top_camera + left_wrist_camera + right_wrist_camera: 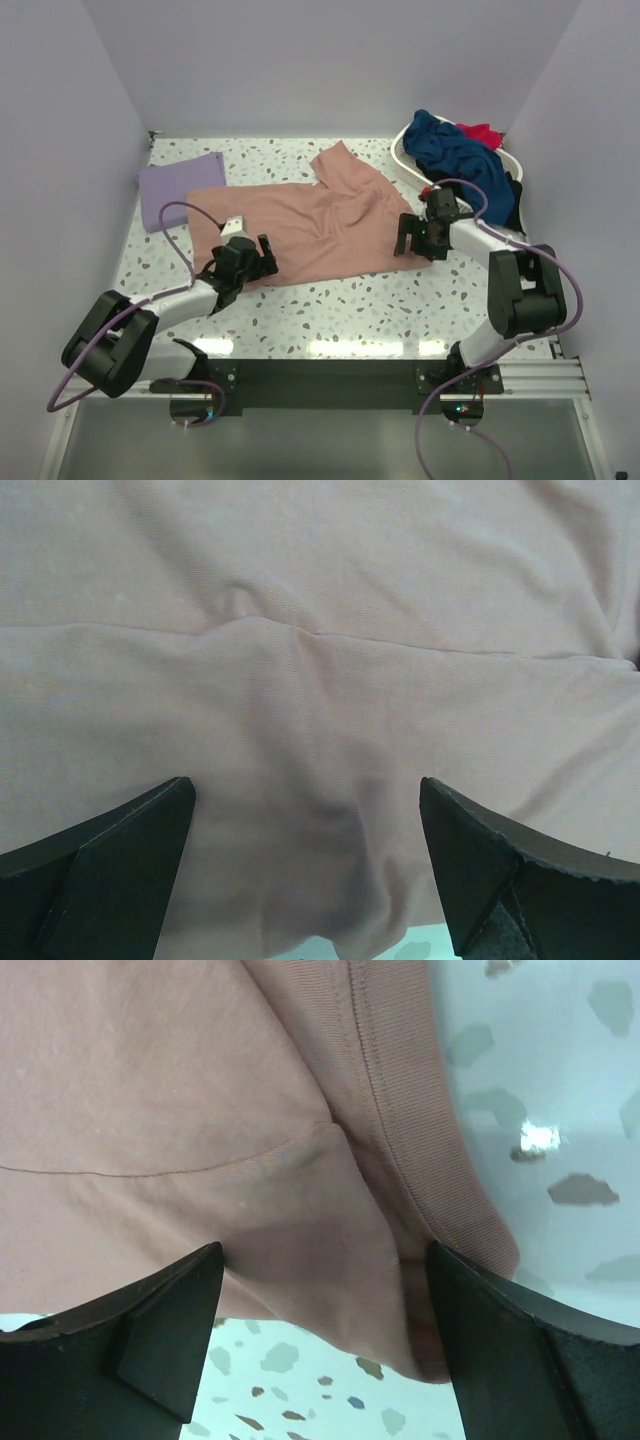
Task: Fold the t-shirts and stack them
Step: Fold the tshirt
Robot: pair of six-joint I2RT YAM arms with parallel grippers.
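One lavender cloth t-shirt (180,192) is lying folded; the left end effector (305,800) and right end effector (325,1260), both spread, are hanging over the dusty-pink cloth t-shirt (320,225) (the rest are waiting in the white slatted basket (398,150)).

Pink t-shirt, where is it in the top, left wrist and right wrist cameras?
Top: pink t-shirt spread across the middle of the speckled table.
Left wrist: fills almost the whole picture.
Right wrist: upper left and centre, hemmed edge down the right.
Shared landmark: the speckled table, a bottom sliver in left wrist, right side in right wrist.
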